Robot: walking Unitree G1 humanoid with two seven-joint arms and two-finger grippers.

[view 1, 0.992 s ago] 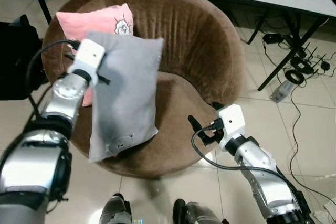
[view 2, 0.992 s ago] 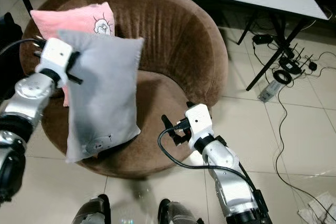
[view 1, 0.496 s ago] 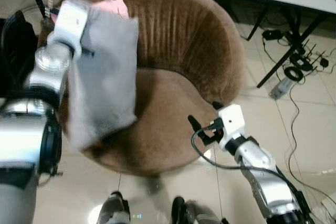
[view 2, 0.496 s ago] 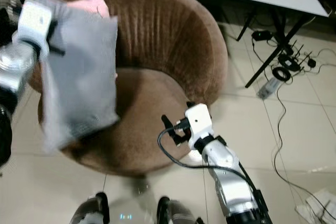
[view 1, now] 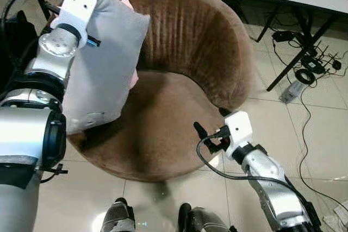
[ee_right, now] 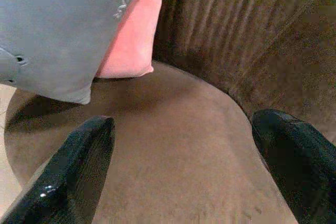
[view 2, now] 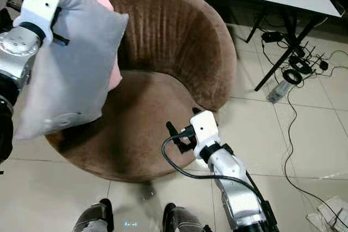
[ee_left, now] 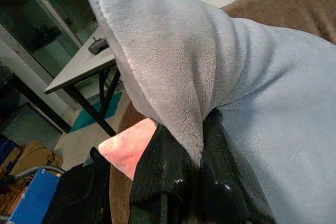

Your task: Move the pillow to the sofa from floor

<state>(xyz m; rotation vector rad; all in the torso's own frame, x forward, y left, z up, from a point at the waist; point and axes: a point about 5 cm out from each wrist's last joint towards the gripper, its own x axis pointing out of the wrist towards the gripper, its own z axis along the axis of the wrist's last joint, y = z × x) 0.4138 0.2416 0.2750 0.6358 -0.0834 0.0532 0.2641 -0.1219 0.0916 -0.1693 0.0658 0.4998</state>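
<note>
Plush grey pillow [view 1: 103, 63] over ribbed sofa [view 1: 190, 36]

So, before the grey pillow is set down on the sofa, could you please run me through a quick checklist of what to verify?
1. Left claw has the grey pillow pinched by an upper corner: ok.
2. Pillow is off the floor and hangs over the left side of the brown sofa: ok.
3. Landing spot on the seat is bare: ok.
4. Pink pillow already leans at the sofa's left, partly behind the grey one; whether they touch: cannot tell.
5. Right claw is open at the sofa's front edge, apart from the pillow: ok.
6. Cables on the floor to the right lie away from the sofa: ok.
</note>
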